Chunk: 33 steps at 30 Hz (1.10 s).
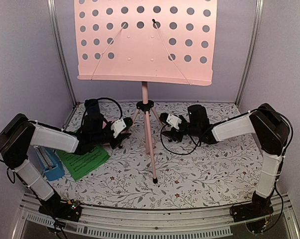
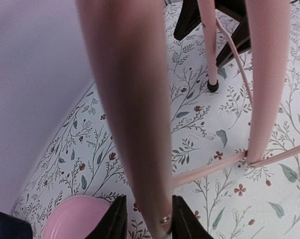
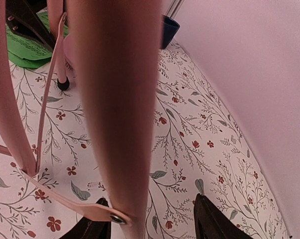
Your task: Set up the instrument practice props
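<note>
The pink music stand is set upright on its tripod at the middle of the table, toward the far edge. Its perforated desk is raised and bare, and nothing is carried on its ledge. So the standing of the stand is judged largely done, with only its footing being attended to.

The green sheet-music pages are found lying flat near the left edge, toward the near-left corner, partly under the left arm. They have not yet been put on the desk, and this is judged to be the main work left.

The blue metronome is seen just beside the pages, right at the left edge. Whether it stands or lies cannot be told, and it is judged not yet set out.

The left claw is placed astride a tripod leg on the left side of the stand. Its jaws are drawn in close on both sides of the leg, but whether the leg is actually clamped cannot be told. The right claw is placed astride the leg on the right side. Its jaws are apart, with a clear gap at the outer one, so nothing is gripped.

A round pink disc and a small dark blue cup lie by the far edge, untouched.
</note>
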Motion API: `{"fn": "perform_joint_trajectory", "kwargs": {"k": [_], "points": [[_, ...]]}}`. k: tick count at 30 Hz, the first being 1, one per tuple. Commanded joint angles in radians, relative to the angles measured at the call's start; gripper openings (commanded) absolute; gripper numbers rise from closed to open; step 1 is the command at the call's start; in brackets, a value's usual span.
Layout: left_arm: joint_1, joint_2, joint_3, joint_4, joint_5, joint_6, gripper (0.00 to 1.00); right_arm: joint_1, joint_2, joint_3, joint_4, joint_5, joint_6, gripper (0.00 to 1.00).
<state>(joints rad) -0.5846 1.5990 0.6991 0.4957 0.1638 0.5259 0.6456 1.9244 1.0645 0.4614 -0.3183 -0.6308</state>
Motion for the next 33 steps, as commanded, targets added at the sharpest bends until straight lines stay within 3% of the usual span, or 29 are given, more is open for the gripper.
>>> {"fn": "perform_joint_trajectory", "kwargs": {"k": [1,12,17,33], "points": [[-0.008,0.020,0.016,0.049,-0.017,0.013,0.28,-0.006,0.029,0.035,0.003,-0.008,-0.015,0.54],[-0.012,0.056,0.042,0.091,-0.024,0.011,0.05,-0.028,-0.020,0.014,-0.006,0.047,-0.031,0.24],[-0.018,0.100,0.098,0.086,-0.028,0.019,0.00,-0.065,-0.053,0.012,-0.010,0.064,-0.033,0.01],[0.094,0.308,0.346,0.119,0.006,0.089,0.00,-0.239,0.032,0.136,-0.038,0.025,-0.071,0.00]]}}
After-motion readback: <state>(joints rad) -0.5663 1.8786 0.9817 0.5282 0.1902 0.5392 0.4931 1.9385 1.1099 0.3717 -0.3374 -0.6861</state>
